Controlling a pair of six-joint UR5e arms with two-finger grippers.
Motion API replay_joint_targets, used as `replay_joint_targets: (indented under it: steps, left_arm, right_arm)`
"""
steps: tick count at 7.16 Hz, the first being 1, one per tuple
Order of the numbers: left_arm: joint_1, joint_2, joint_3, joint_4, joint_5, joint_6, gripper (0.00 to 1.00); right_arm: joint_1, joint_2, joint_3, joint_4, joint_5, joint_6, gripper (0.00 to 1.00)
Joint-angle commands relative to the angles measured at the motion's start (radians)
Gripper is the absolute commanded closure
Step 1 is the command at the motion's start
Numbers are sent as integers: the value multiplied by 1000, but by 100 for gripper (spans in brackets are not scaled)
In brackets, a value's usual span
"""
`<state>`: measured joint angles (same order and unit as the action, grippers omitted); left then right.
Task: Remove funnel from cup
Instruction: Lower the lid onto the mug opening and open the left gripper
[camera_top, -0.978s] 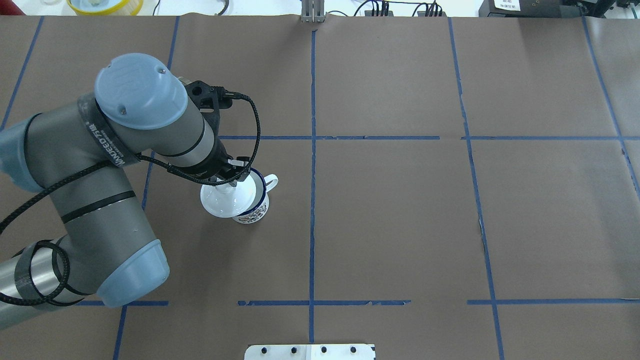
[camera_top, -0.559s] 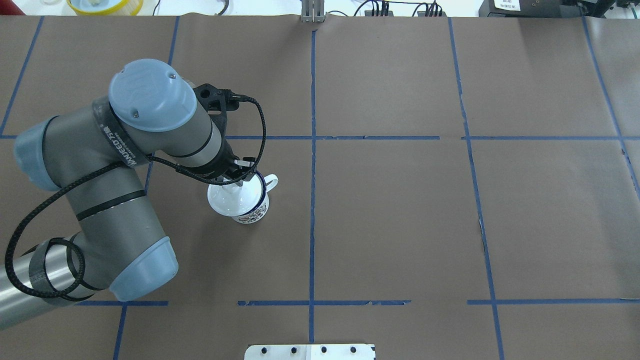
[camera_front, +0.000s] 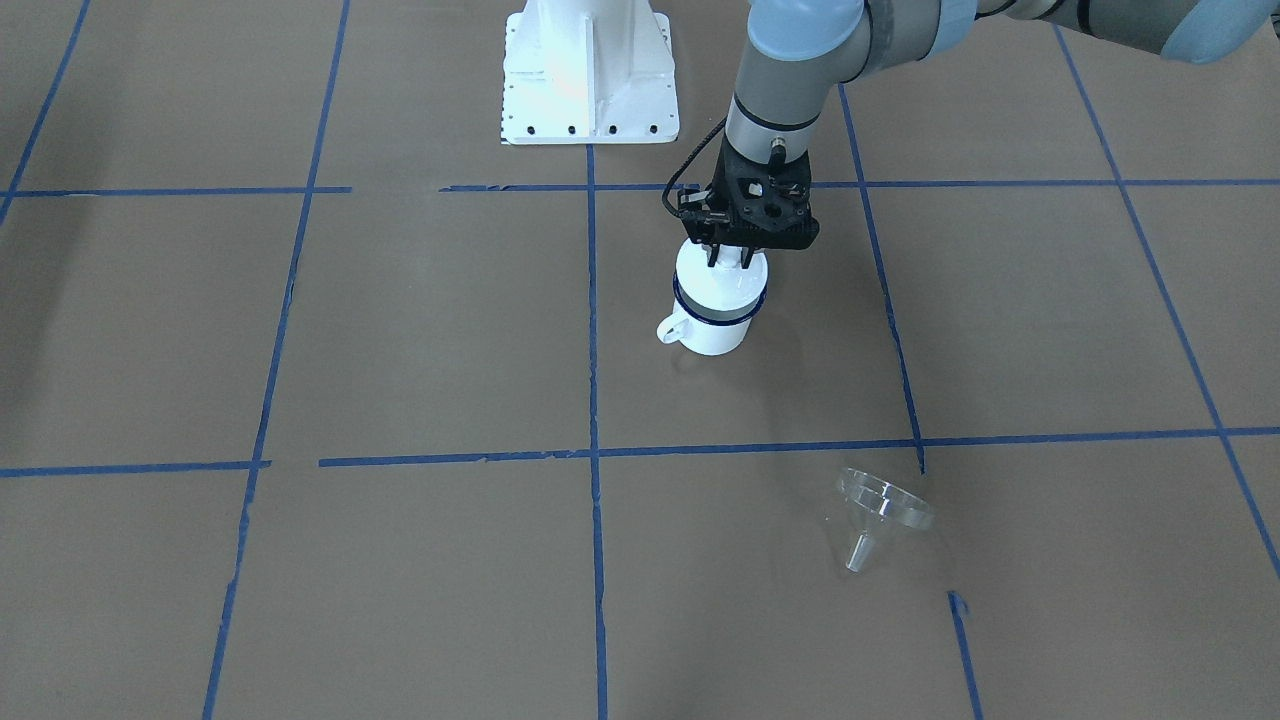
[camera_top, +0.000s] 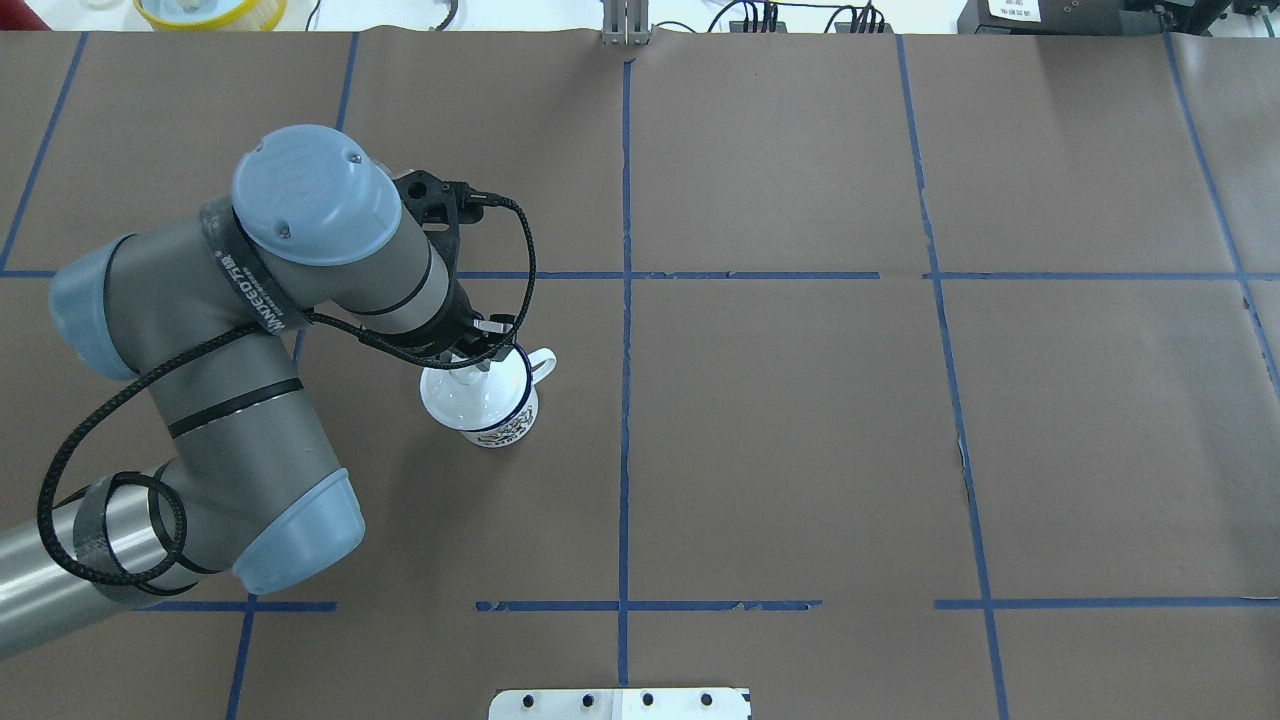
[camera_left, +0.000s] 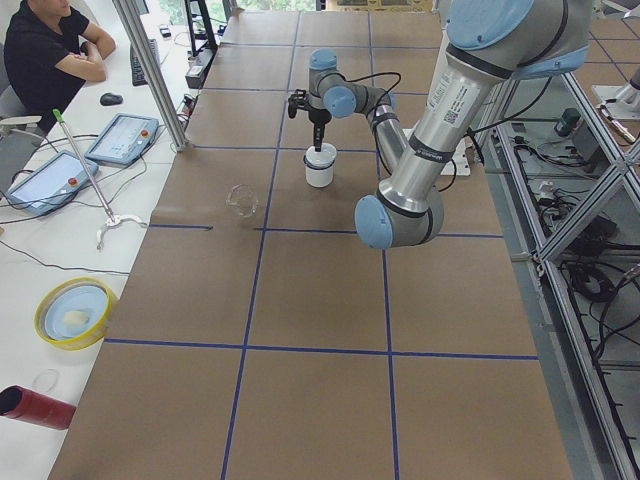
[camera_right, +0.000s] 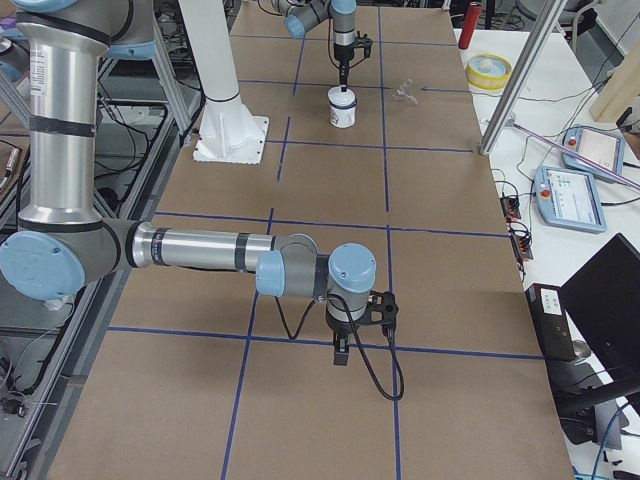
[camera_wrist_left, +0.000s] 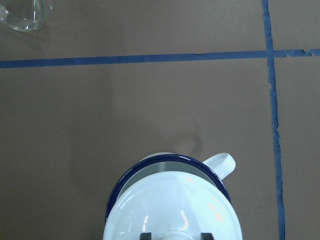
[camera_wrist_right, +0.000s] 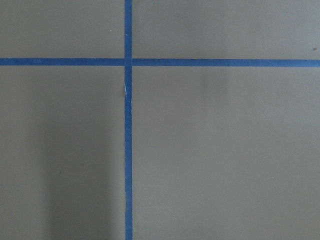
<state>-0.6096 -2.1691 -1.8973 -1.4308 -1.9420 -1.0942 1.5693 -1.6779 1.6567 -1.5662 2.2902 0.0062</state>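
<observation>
Cup (camera_front: 712, 335) lid (camera_front: 735, 284) clamped in left claw (camera_front: 730, 260)

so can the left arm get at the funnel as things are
Probably not yet: the left gripper is shut on the white lid at the cup. The funnel lies apart on the table, so only that full grip is in the way.

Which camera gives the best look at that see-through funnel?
The exterior front-facing view: the funnel lies whole on its side, rim and spout plain. The side views show it small and faint, the left wrist view only its edge, the overhead and right wrist views nothing.
</observation>
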Motion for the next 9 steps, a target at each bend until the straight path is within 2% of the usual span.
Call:
replay_joint_targets:
  steps: [1,6,7,9]
  left_arm:
    - [1,-1,10,-7,0,4,100]
    - [1,-1,20,-31,0,-6,100]
    - [-1,0,35,-46,-2,-4,1]
    - [-1,5,29,-53,0,-6,0]
  right_arm:
    - [0,0,0,0,0,0,0]
    - [0,1,0,0,0,0,0]
    - [0,0,0,0,0,0,0]
    - [0,0,0,0,0,0,0]
